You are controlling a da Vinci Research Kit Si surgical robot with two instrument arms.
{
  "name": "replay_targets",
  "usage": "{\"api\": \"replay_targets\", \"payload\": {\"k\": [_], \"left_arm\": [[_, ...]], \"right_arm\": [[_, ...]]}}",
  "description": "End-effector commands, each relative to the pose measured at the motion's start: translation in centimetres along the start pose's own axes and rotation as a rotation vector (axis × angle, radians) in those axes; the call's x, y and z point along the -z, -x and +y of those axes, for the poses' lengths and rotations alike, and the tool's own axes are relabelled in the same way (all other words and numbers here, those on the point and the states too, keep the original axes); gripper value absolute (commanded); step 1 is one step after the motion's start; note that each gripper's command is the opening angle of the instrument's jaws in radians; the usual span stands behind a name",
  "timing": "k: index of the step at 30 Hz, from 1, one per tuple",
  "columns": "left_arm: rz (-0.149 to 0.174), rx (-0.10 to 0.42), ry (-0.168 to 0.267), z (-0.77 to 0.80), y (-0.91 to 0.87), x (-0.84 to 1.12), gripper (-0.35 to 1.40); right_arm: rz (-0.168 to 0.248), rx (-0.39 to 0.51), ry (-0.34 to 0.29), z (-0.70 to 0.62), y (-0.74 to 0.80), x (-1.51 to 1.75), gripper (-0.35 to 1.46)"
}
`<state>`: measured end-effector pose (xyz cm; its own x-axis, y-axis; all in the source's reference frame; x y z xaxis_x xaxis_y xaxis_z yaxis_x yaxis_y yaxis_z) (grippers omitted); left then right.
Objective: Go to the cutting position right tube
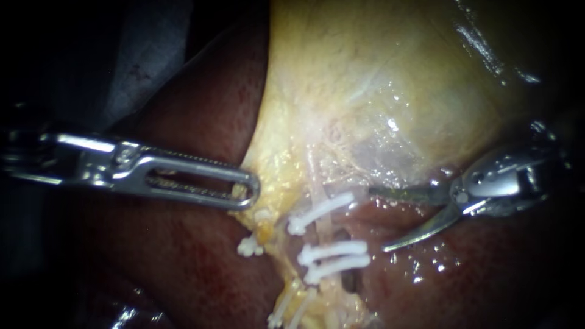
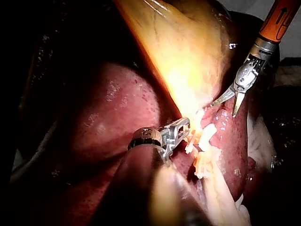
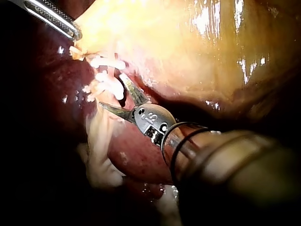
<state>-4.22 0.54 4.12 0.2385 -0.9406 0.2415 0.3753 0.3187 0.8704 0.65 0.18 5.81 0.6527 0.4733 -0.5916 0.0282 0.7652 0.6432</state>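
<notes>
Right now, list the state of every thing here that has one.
left instrument: jaws shut on the gallbladder edge
right instrument: jaws open, beside the right tube, not around it
clips: three closed across the right tube

Pale yellow, glistening gallbladder fills the upper field, its thin membranous lower edge tapering onto the dark red-brown, moist liver, which lies on both sides beneath it. A small white plastic clip sits at the yellow margin. A dull grey sheet shows beyond the liver.
</notes>
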Motion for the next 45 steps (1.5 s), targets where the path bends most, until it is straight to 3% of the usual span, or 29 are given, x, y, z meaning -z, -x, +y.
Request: {"api": "replay_targets", "payload": {"k": [1,15,23,33,45], "left_arm": [[0.000,0.001,0.000,-0.01,0.01,0.02,-0.35],[-0.003,0.008,0.000,-0.12,0.05,0.17,-0.35],[-0.001,0.010,-0.003,-0.17,0.06,0.22,-0.35],[-0.001,0.011,-0.003,-0.20,0.05,0.23,-0.35],[-0.001,0.012,-0.003,-0.22,0.06,0.25,-0.35]], "right_arm": [[-0.009,-0.004,-0.001,0.00,0.00,-0.01,1.26],[-0.113,-0.063,-0.044,0.01,-0.13,-0.17,1.11],[-0.126,-0.083,-0.068,0.04,-0.23,-0.35,1.03],[-0.167,-0.090,-0.104,0.10,-0.23,-0.60,0.98],[-0.172,-0.089,-0.104,0.18,-0.25,-0.77,0.86]]}}
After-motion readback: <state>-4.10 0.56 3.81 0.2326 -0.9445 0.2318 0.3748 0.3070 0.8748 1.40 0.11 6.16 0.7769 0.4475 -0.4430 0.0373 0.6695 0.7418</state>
